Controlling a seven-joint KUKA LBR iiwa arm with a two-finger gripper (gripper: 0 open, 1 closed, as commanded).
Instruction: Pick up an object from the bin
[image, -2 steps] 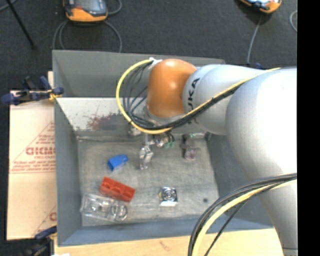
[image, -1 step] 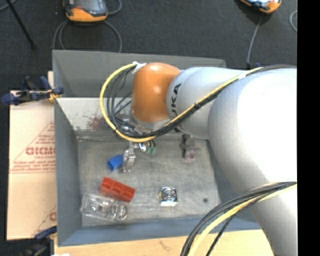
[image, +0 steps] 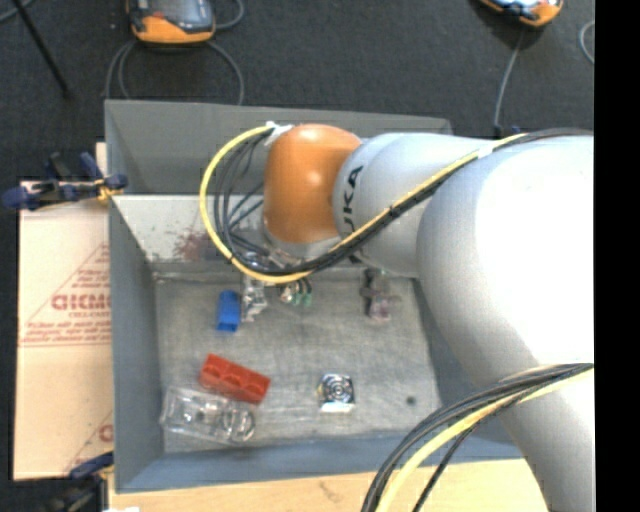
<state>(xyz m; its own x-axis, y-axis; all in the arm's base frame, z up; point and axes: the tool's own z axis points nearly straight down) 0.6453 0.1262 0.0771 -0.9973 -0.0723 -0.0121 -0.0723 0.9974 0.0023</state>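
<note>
My gripper (image: 274, 297) hangs low over the back of the bin floor, under the arm's orange cover. Its two tips stand apart and nothing shows between them, so it is open. A small blue block (image: 229, 312) lies just left of the left fingertip (image: 254, 299), close to it or touching. A small grey-pink piece (image: 378, 301) rests to the right of the gripper, near the back wall.
A red studded brick (image: 234, 379) lies toward the front left. In front of it, in the front left corner, is a clear plastic piece (image: 208, 417). A small silver square thing (image: 337, 391) sits front centre. The arm covers the bin's right side.
</note>
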